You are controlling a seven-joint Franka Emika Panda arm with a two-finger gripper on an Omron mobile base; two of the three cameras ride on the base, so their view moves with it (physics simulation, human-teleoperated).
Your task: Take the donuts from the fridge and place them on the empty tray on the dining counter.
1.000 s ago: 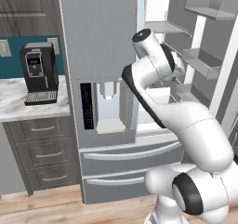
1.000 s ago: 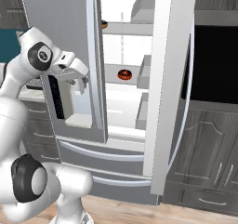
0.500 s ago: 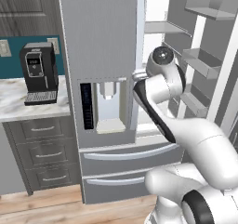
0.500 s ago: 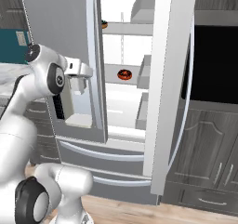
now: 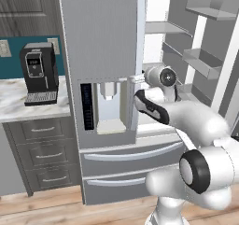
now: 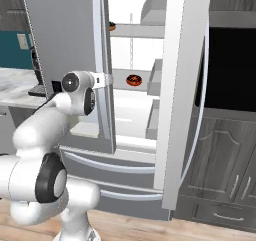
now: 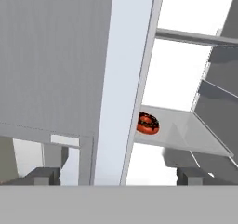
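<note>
**Reaching into fridge for donut**

Gripper (image 7: 119,174) jaws wide open, empty, right at the edge of the closed left door of the fridge (image 5: 100,56). Red-iced donut (image 7: 148,123) sits at the left edge of the middle shelf (image 7: 186,132), well apart. Swing right around the door edge first, then go in level. Since the earlier frame the arm has dropped lower, toward the opening.

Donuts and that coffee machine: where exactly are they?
red-orange donut (image 7: 148,123), hand view, on its icing.
second donut (image 6: 112,26), right base view, upper shelf, on its visible edge.
coffee machine (image 5: 38,72), left base view, on its front.
</note>
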